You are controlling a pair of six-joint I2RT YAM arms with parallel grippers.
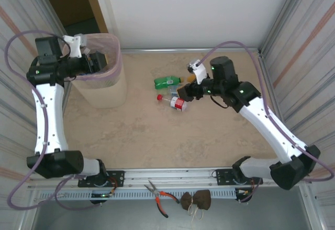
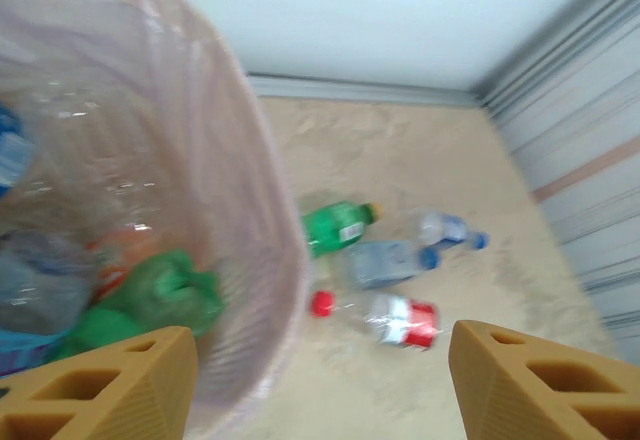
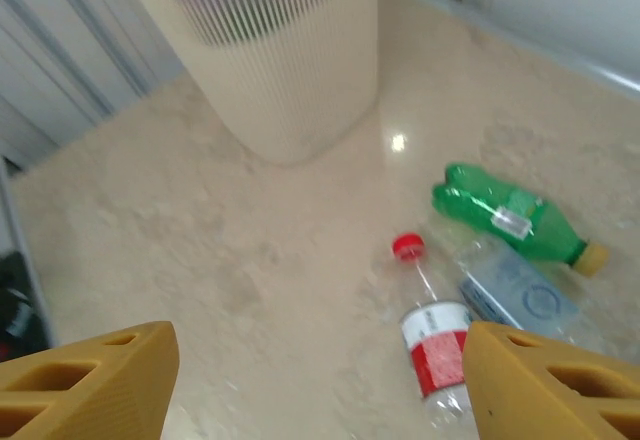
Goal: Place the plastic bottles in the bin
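Observation:
The pale pink bin (image 1: 107, 91) stands at the back left. My left gripper (image 1: 97, 62) hovers over its rim, open and empty. In the left wrist view the bin (image 2: 250, 210) holds several bottles, among them a crushed green one (image 2: 165, 295). On the table lie a green bottle (image 1: 167, 82), a clear red-labelled bottle (image 1: 175, 102) with a red cap, and a clear blue-labelled one (image 2: 385, 262); a further clear bottle with a blue cap (image 2: 445, 230) lies behind. My right gripper (image 1: 186, 91) hangs open well above this cluster, with the red-labelled bottle (image 3: 435, 345) by its right finger (image 3: 550, 380).
Ribbed metal walls close in both sides of the table and a white wall runs along the back. Pliers (image 1: 159, 196) and a brown bag (image 1: 196, 201) lie on the near rail below the arm bases. Bare beige tabletop (image 1: 157, 141) spreads between the bin and the arm bases.

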